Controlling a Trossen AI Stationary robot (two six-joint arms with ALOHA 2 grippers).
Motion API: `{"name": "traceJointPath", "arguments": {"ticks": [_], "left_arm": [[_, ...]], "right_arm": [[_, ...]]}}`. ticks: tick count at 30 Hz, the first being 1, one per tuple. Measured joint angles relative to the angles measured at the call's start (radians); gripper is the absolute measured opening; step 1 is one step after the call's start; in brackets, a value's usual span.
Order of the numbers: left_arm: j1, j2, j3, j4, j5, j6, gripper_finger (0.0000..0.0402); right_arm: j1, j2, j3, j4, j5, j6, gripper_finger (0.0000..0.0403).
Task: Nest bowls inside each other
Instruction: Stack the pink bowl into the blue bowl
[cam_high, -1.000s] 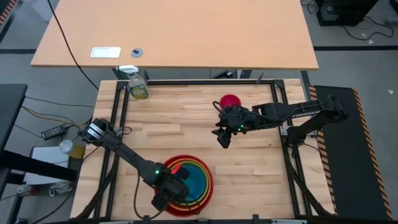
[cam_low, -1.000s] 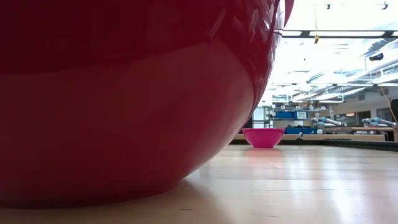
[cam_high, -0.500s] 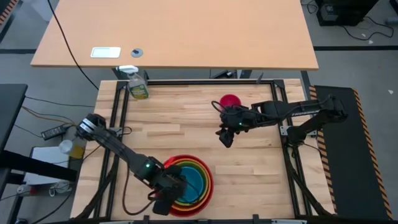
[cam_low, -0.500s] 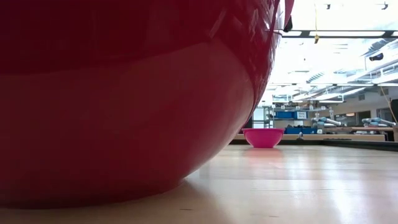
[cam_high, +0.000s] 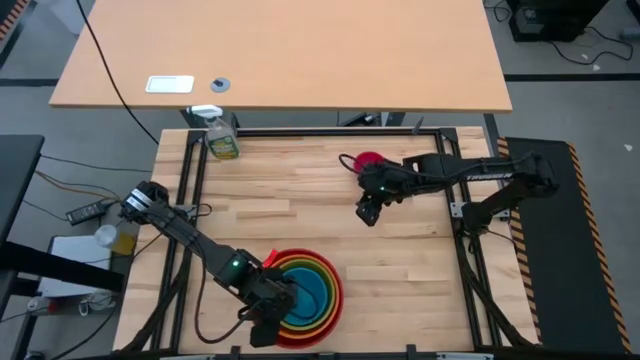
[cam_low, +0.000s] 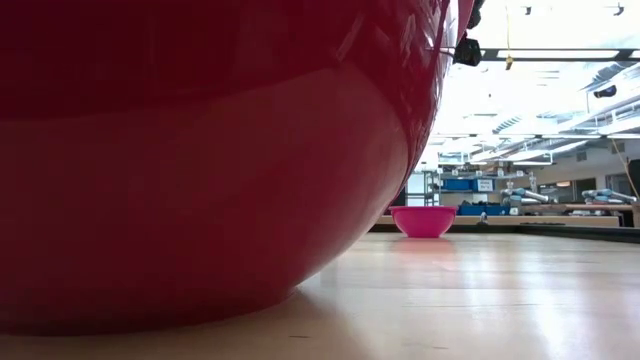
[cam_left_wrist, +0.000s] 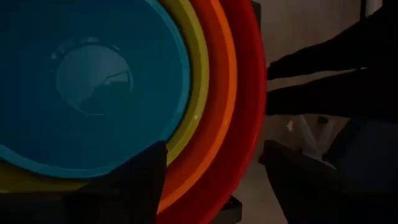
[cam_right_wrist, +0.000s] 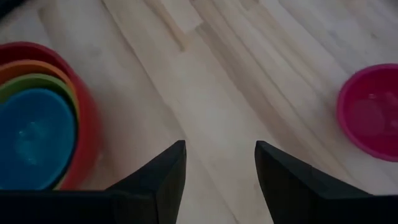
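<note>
A red, an orange, a lime green and a blue bowl (cam_high: 305, 293) sit nested near the table's near edge, the blue bowl (cam_left_wrist: 93, 81) innermost. The low view is filled by the red bowl's wall (cam_low: 200, 170). The small pink bowl (cam_high: 372, 160) stands alone on the wood toward the far side, seen also in the right wrist view (cam_right_wrist: 370, 121) and the low view (cam_low: 423, 221). My left gripper (cam_left_wrist: 214, 180) is open at the stack's near left rim (cam_high: 262, 325), one finger over the inner bowls and one outside the red rim. My right gripper (cam_high: 368, 212) hangs open over bare wood just near of the pink bowl.
A green spray bottle (cam_high: 222, 140) stands at the table's far left corner. A black frame rail (cam_high: 330, 131) runs along the far edge and down both sides. Bare wood lies between the stack and the pink bowl (cam_right_wrist: 205, 93).
My left gripper has risen a little at the stack's near left rim and rolled about its own line; the stacked bowls stay where they were. My right gripper has shifted a short way toward the table's far right, closer to the pink bowl, and tipped.
</note>
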Motion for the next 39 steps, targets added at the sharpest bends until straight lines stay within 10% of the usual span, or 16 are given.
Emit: {"name": "traceJointPath", "arguments": {"ticks": [18,39], "left_arm": [[0.009,-0.201,-0.001,-0.302,-0.458,0.067,0.0186],[0.127,-0.579,-0.308,-0.338,-0.546,0.209,0.0172]], "right_arm": [[-0.357,-0.001,-0.272,0.128,-0.022,0.067,0.0198],[-0.631,0.000,-0.575,0.518,-0.006,0.228,0.0239]]}}
